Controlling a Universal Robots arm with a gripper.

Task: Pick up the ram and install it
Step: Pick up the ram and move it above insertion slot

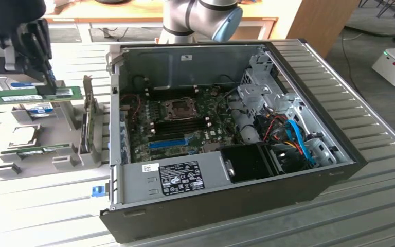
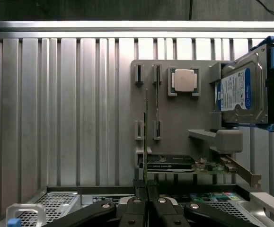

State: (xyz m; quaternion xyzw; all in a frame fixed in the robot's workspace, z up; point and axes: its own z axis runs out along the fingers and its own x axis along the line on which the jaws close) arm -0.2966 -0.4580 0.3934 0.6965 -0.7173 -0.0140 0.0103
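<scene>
We see the ram (image 1: 29, 96) as a long, thin green board with a white sticker on its broad face and small dark chips beside it. The tool (image 1: 55, 91) is clamped on it, gripping toward the end nearer the computer case (image 1: 307, 170). The stick is at the exterior view's left of that open case. It seems to hang just above the gray rack (image 1: 60, 164), though we cannot be sure it is fully clear of it.

In the exterior view its long axis runs nearly level from side to side, with the broad face toward the camera. In the wrist view the ram (image 2: 146, 132) is edge-on, a narrow line running straight out from the tool (image 2: 147, 187), whose fingers (image 2: 137, 189) press together on its near end.

The sticker's writing is too small to read. The hard drive (image 2: 241, 94) carries a blue-and-white label, and a black-and-white label (image 1: 180, 177) sits on the metal box inside the case; we cannot read either. The ribbed metal desk (image 1: 369, 206) carries everything.
</scene>
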